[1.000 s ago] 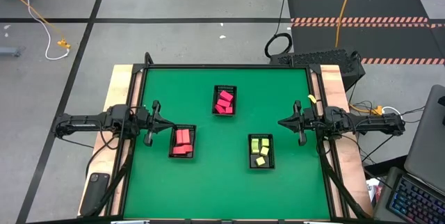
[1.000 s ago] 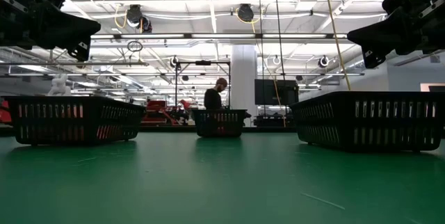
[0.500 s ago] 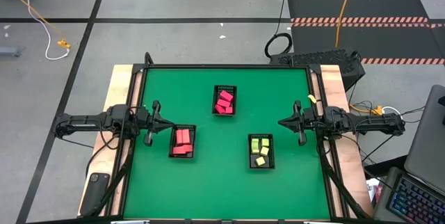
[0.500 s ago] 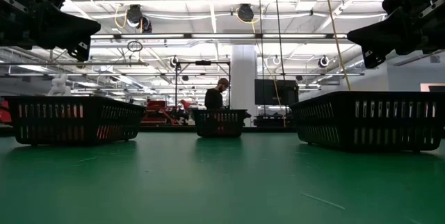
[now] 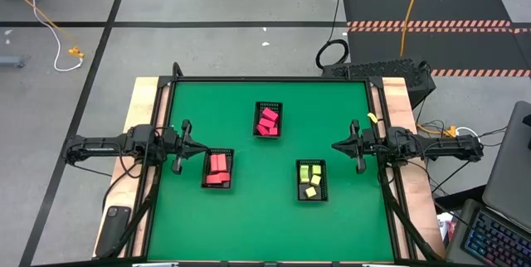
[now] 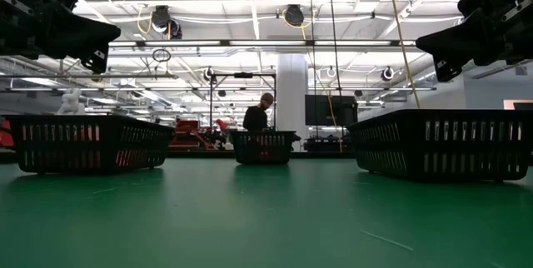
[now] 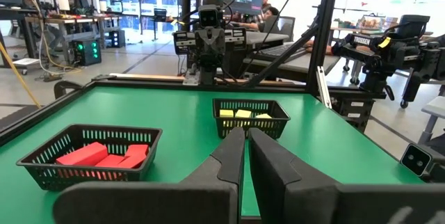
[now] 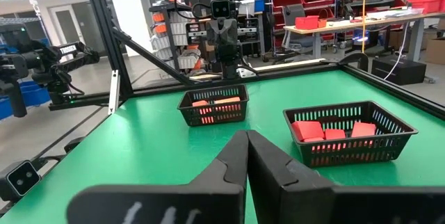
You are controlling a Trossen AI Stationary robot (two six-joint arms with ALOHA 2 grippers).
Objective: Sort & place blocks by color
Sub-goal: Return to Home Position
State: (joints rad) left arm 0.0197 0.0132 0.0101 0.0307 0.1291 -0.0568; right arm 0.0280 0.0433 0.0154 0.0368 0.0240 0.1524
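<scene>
Nothing on the table had shifted since the earlier frames; only the person [image 6: 256,116] in the room beyond appeared to have moved a little.

Blocks, sorted, three lots:
- pink blocks [image 5: 267,121]: lay together in the top tray [image 5: 256,109], at the far middle of the table [image 5: 249,225].
- red blocks [image 5: 217,168]: lay in the left tray [image 5: 204,167].
- yellow blocks [image 5: 311,180]: lay in the right tray [image 5: 299,192].

Loose blocks: none showed on the green surface in the high view. Each tray held one colour only, as far as could be told. Sorting was judged complete, with nothing left but parking the arms, and both looked parked already.

Left gripper [image 5: 205,149]: hung above the table's left edge, pointing inward, just beside the left tray's far corner and clear of the red blocks. Its fingers [image 7: 233,154] were drawn together to a thin slit, with nothing between them.

Right gripper [image 5: 333,145]: hung at the right edge, pointing inward, near the right tray but apart from the yellow blocks. Its fingers [image 8: 236,156] met at the tips and held nothing.

Pink blocks lay between the two grippers and farther back, well apart from both.
</scene>
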